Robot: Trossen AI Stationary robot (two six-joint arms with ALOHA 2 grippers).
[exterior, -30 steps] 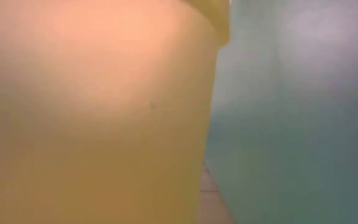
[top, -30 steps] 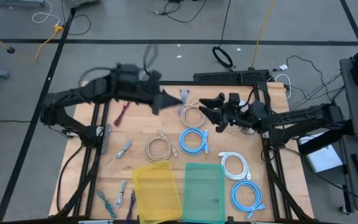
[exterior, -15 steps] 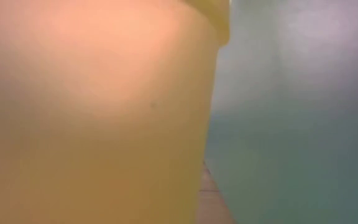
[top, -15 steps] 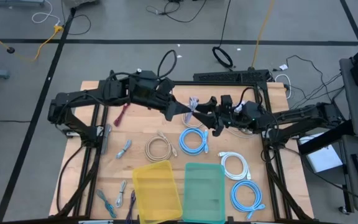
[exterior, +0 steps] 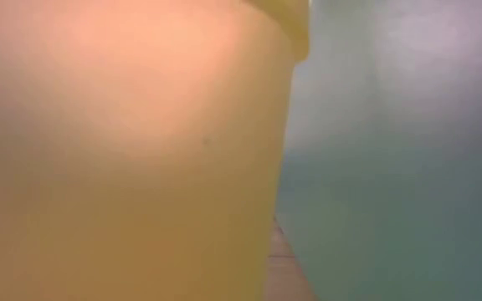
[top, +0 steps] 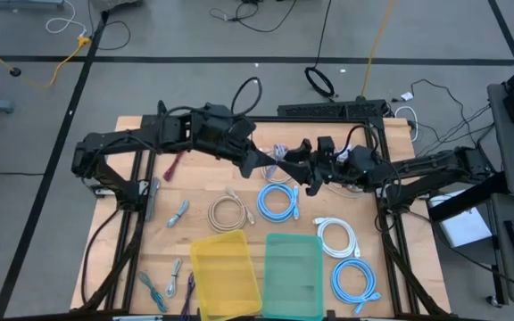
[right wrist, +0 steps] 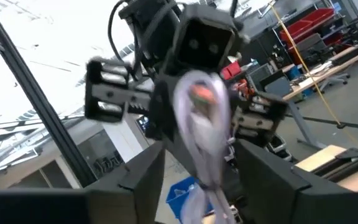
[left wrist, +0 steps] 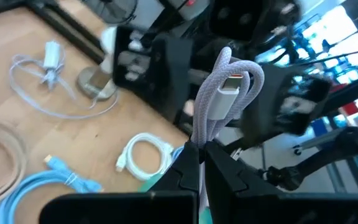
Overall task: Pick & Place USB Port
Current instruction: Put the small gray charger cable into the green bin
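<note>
Cable [left wrist: 219, 93] is pinched in the left gripper [left wrist: 201, 152] jaws; right gripper [right wrist: 201, 155] jaws are wide around it, so I'd close before letting go

Two dark arms are meeting over the middle of the wooden tabletop [top: 132, 227]. The left claw [top: 263, 160] is reaching in from the upper left, its tips lying against a lilac looped cable [top: 280, 152] in mid frame. The right claw [top: 300, 160] is pointing at it from the right, fingers spread either side of the bundle. Below them a beige coiled cable [top: 227, 212] and a blue coiled cable [top: 278, 202] are lying flat. A yellow plastic bin [top: 226, 264] and a teal plastic bin [top: 294, 265] are sitting side by side, touching, at the lower centre.
</note>
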